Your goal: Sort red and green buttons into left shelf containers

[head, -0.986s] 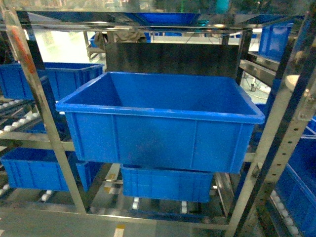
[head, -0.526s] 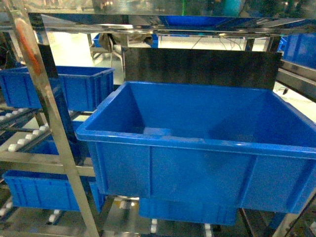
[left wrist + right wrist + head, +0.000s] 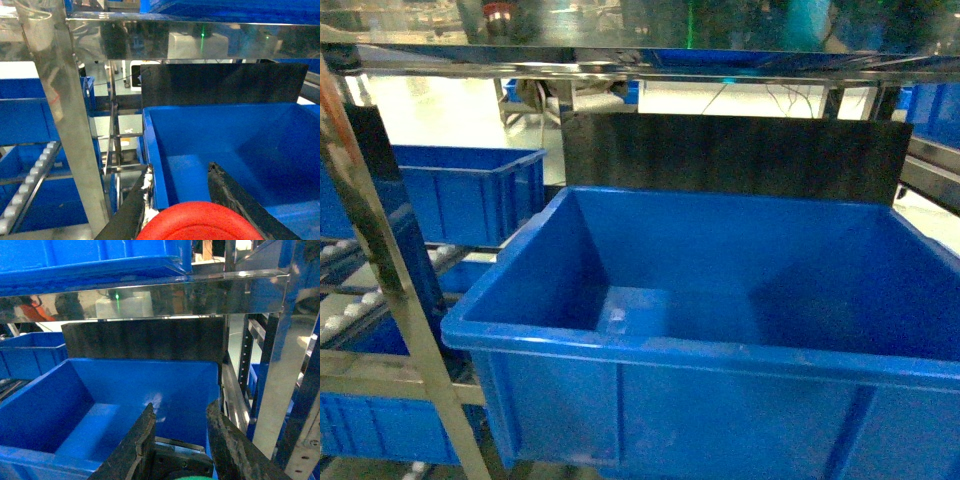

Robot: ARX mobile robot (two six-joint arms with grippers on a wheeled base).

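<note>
rack: shiny metal posts [image 3: 382, 290] and a reflective shelf [image 3: 650, 62] above | dark panel [image 3: 735, 155] under that shelf | roller rails [image 3: 365, 300] left of the post | pale, brightly lit floor [image 3: 450, 110] behind the rack

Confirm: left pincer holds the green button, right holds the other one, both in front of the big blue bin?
Not quite. The left pincer holds the red button, as the left wrist view shows. The right pincer holds the other one, whose green cap peeks in at the bottom of the right wrist view. Both face the big blue bin.
</note>
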